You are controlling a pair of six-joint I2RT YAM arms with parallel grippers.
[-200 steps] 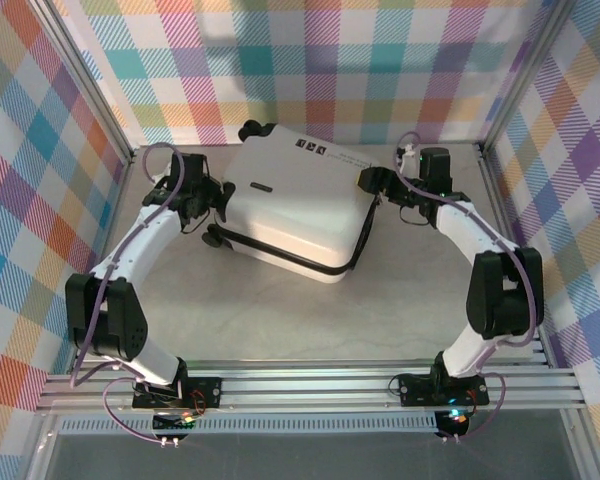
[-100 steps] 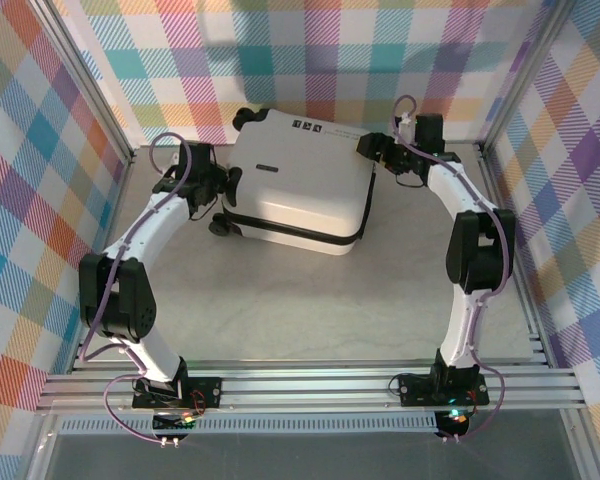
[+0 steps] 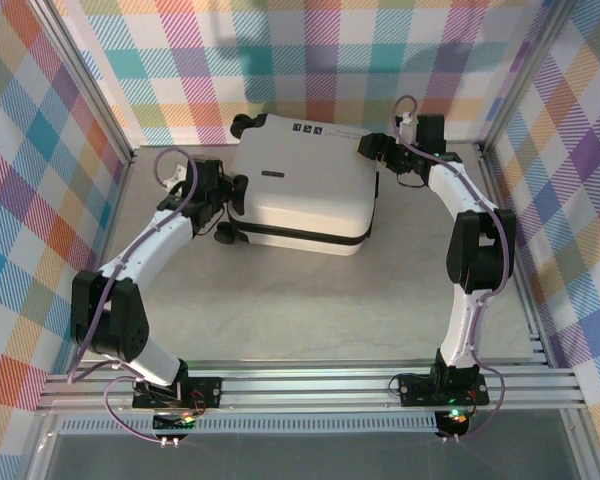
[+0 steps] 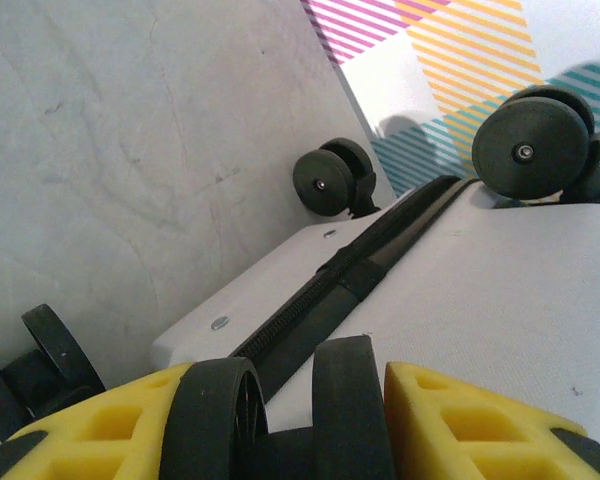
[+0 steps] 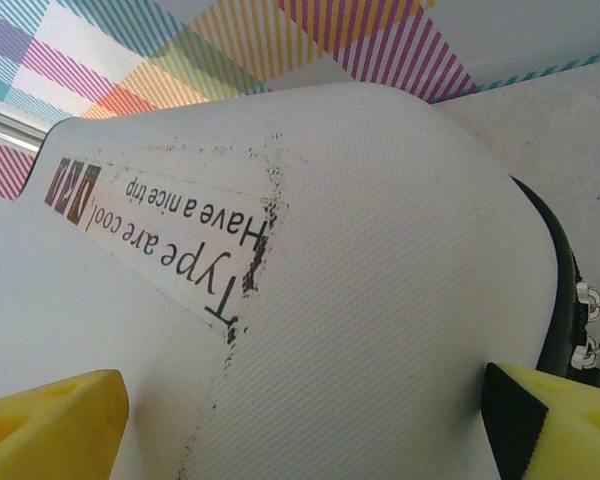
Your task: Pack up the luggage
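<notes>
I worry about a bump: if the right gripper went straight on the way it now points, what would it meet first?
The luggage. It lies dead ahead of the open right gripper and looks very close in the wrist view, though depth is hard to judge.

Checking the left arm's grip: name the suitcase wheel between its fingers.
The luggage's double wheel at the bottom of the left wrist view, pressed between the yellow fingers of the left gripper. The other three wheels stand clear of them.

Robot lab cell, plaid walls (image 3: 380, 60) (aluminium rails (image 3: 310, 385))
</notes>
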